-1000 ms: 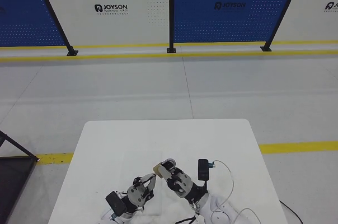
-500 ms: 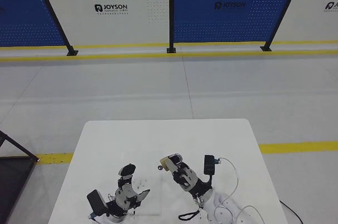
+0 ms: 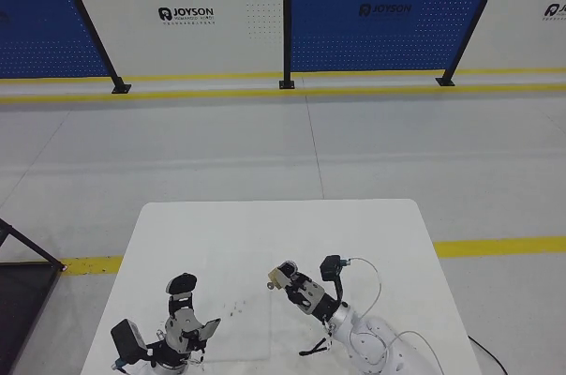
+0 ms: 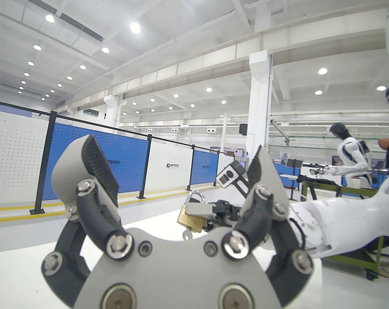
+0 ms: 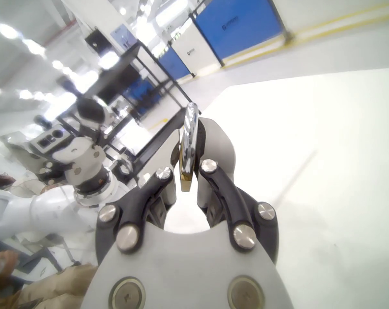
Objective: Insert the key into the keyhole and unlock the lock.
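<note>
My right gripper (image 3: 285,279) is shut on a brass padlock (image 3: 276,277) with a silver shackle, held above the white table (image 3: 264,220) near its front middle. In the right wrist view the padlock (image 5: 186,172) stands edge-on between the fingers, shackle up. From the left wrist view, the padlock (image 4: 190,219) hangs ahead, and a small silver key (image 4: 187,235) sticks out of its lower end. My left gripper (image 3: 195,306) is open and holds nothing, off to the left of the padlock near the table's front edge; its ribbed pads (image 4: 96,162) stand wide apart.
A black metal frame (image 3: 16,246) stands on the floor beside the table's left edge. A thin white cable (image 3: 381,295) loops off the right arm's wrist. The far half of the table is bare.
My left gripper was close against the padlock a second ago; it has opened and pulled back to the left and toward the front edge. The right gripper keeps the padlock, shifted slightly.
</note>
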You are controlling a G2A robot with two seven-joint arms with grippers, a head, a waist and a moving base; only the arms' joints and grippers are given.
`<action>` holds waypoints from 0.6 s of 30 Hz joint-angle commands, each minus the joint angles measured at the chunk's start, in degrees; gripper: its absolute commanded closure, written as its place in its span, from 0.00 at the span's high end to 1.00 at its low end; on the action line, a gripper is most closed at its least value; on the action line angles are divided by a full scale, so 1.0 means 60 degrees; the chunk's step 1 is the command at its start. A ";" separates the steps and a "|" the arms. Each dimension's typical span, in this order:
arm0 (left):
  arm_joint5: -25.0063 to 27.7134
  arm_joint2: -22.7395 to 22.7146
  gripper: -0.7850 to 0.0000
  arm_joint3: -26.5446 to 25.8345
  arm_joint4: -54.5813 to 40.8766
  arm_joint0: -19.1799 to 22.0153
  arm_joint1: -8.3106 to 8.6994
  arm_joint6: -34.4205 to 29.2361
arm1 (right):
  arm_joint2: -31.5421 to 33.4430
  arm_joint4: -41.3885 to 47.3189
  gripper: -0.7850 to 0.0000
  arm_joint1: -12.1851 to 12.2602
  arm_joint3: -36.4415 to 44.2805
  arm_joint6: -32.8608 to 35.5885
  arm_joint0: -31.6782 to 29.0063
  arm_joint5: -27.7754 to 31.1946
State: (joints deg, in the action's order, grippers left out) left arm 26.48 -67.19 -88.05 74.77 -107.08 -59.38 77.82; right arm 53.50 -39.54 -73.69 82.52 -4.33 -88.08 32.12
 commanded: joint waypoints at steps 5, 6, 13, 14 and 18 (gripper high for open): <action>-0.0107 0.0000 1.00 -0.0060 -0.0102 -0.0041 0.0102 0.0108 | -0.0371 0.0171 0.00 -0.0096 -0.0421 0.0674 0.0390 -0.0128; -0.0107 0.0000 1.00 -0.0060 -0.0102 -0.0041 0.0102 0.0108 | -0.0431 0.0164 0.00 -0.0112 -0.0464 0.0742 0.0445 -0.0163; -0.0107 0.0000 1.00 -0.0060 -0.0102 -0.0041 0.0102 0.0108 | -0.0828 0.0029 0.00 -0.0243 -0.0812 0.0942 0.0762 -0.0567; -0.0107 0.0000 1.00 -0.0060 -0.0102 -0.0041 0.0102 0.0108 | -0.0878 -0.0008 0.00 -0.0262 -0.0868 0.0943 0.0804 -0.0617; -0.0107 0.0000 1.00 -0.0060 -0.0102 -0.0041 0.0102 0.0108 | -0.1032 -0.0077 0.00 -0.0325 -0.1112 0.0928 0.0944 -0.0757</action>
State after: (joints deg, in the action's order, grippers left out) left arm 25.83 -67.19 -88.41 74.16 -107.32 -58.77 78.46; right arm 47.51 -39.87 -75.56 76.31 1.15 -82.64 27.81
